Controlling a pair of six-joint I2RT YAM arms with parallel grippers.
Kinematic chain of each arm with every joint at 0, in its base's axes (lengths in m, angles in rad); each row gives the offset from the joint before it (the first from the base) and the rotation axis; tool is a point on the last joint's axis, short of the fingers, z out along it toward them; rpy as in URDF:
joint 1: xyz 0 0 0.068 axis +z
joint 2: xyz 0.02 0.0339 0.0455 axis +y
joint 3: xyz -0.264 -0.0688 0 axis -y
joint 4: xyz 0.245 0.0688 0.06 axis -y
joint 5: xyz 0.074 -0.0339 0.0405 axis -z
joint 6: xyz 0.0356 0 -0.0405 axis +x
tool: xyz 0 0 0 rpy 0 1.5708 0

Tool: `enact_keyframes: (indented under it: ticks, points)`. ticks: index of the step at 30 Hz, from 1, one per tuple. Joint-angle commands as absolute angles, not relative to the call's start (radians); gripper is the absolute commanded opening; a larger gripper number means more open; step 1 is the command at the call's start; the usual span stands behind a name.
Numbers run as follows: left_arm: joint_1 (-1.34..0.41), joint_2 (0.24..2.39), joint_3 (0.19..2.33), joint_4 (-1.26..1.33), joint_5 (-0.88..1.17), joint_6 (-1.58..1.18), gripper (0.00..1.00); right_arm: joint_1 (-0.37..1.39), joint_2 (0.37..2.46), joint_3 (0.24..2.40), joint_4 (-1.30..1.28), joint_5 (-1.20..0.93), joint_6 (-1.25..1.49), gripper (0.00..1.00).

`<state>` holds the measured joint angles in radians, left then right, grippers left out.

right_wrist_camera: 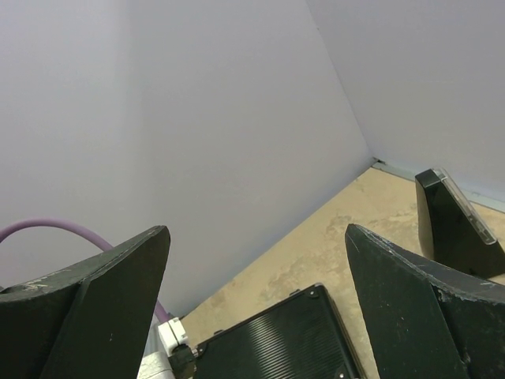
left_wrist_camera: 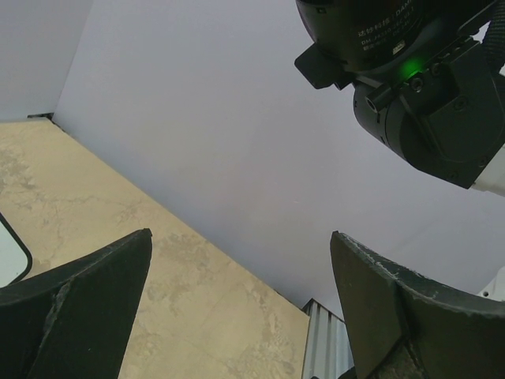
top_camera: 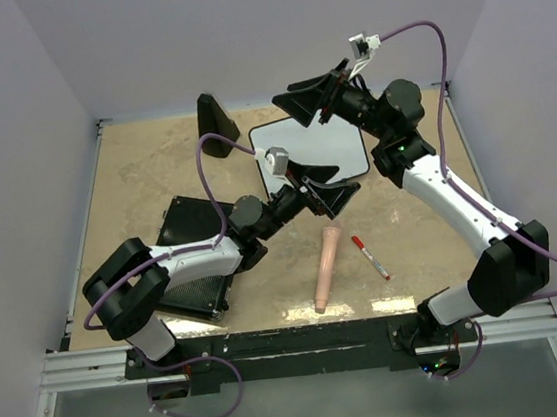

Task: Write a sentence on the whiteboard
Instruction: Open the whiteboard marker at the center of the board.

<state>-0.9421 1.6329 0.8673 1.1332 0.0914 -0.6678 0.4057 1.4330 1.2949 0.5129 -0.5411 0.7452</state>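
Both pincers wide open, holding nothing.
Whiteboard (top_camera: 337,146) sits mid-bench toward the far edge: left gripper (top_camera: 328,187) over its near edge, right gripper (top_camera: 308,99) over its far edge (marker (top_camera: 370,256) lies untouched nearer the front).

Probably lab test cell: plain walls (top_camera: 268,28), aluminium rail (top_camera: 81,370) fronting table (top_camera: 154,172).

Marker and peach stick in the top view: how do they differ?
The peach stick is longer and thicker than the marker. The stick is plain peach; the marker is white with a red end. The stick's far end tilts right, the marker's left. Both lie flat on the table.
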Motion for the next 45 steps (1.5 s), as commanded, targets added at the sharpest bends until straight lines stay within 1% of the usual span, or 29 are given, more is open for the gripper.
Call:
enact_keyframes:
  ticks: [1,10,13,15,17,21,22,23,24,25,26,27,28,29,30,31,32,33,34,35,36,38,40,41,44,45]
  points:
    - [-0.937,1.602,0.853,1.218,0.081,-0.63,1.0,0.414,1.381,1.281,0.583,-0.538,0.756,0.99]
    - [-0.945,1.618,0.861,1.238,0.115,-0.657,1.0,0.416,1.312,1.243,0.543,-0.5,0.736,0.99]
    - [-0.962,1.594,0.861,1.191,0.097,-0.631,1.0,0.414,1.293,1.217,0.564,-0.503,0.747,0.99]
    - [-0.968,1.583,0.856,1.167,0.072,-0.62,1.0,0.417,1.324,1.226,0.566,-0.538,0.762,0.99]
    - [-0.968,1.566,0.832,1.152,0.038,-0.618,1.0,0.42,1.39,1.239,0.6,-0.584,0.79,0.99]
    - [-0.982,1.571,0.831,1.109,0.026,-0.591,1.0,0.419,1.376,1.151,0.731,-0.612,0.827,0.99]
    - [-0.986,1.569,0.827,1.106,0.044,-0.588,1.0,0.419,1.382,1.16,0.707,-0.626,0.819,0.99]
    - [-0.985,1.568,0.819,1.149,0.087,-0.569,1.0,0.414,1.405,1.225,0.668,-0.694,0.784,0.99]
    - [-0.983,1.562,0.81,1.166,0.124,-0.555,1.0,0.405,1.422,1.279,0.581,-0.756,0.732,0.99]
    - [-0.977,1.536,0.787,1.128,0.117,-0.554,1.0,0.381,1.428,1.342,0.467,-0.773,0.663,0.99]
    - [-0.979,1.517,0.766,1.106,0.1,-0.537,1.0,0.365,1.43,1.447,0.366,-0.759,0.511,0.99]
    - [-0.977,1.496,0.709,1.089,0.085,-0.529,1.0,0.345,1.411,1.481,0.241,-0.746,0.435,0.99]
    - [-0.974,1.449,0.678,1.042,0.037,-0.526,1.0,0.318,1.399,1.514,0.16,-0.711,0.346,0.99]
    - [-0.973,1.421,0.651,1.005,0.006,-0.535,1.0,0.304,1.385,1.579,0.076,-0.608,0.161,0.99]
    - [-0.966,1.392,0.619,0.952,-0.023,-0.541,1.0,0.292,1.367,1.6,-0.078,-0.489,0.102,0.99]
    - [-0.945,1.323,0.611,0.822,-0.064,-0.543,1.0,0.276,1.358,1.609,-0.128,-0.368,0.063,0.99]
    - [-0.937,1.286,0.609,0.746,-0.093,-0.545,1.0,0.255,1.355,1.592,-0.156,-0.3,0.007,0.99]
    - [-0.921,1.248,0.62,0.67,-0.121,-0.546,1.0,0.22,1.358,1.586,-0.228,-0.349,-0.03,0.99]
    - [-0.879,1.176,0.63,0.538,-0.139,-0.542,1.0,0.145,1.373,1.58,-0.27,-0.403,-0.052,0.99]
    - [-0.85,1.142,0.638,0.484,-0.137,-0.526,1.0,0.114,1.373,1.537,-0.294,-0.467,-0.083,0.99]
    - [-0.821,1.109,0.659,0.436,-0.127,-0.522,1.0,0.094,1.368,1.507,-0.329,-0.576,-0.116,0.99]
    - [-0.73,1.039,0.684,0.303,-0.069,-0.483,1.0,0.09,1.335,1.435,-0.389,-0.569,-0.252,0.99]
    - [-0.659,1.008,0.728,0.173,-0.022,-0.442,1.0,0.094,1.266,1.363,-0.393,-0.546,-0.284,0.99]
    - [-0.64,1.003,0.745,0.126,0.023,-0.399,1.0,0.094,1.246,1.294,-0.391,-0.542,-0.31,0.99]
    - [-0.611,0.989,0.819,-0.056,0.035,-0.301,1.0,0.107,1.197,1.188,-0.439,-0.558,-0.382,0.99]
    - [-0.611,0.986,0.856,-0.093,0.037,-0.275,1.0,0.106,1.193,1.166,-0.492,-0.575,-0.418,0.99]
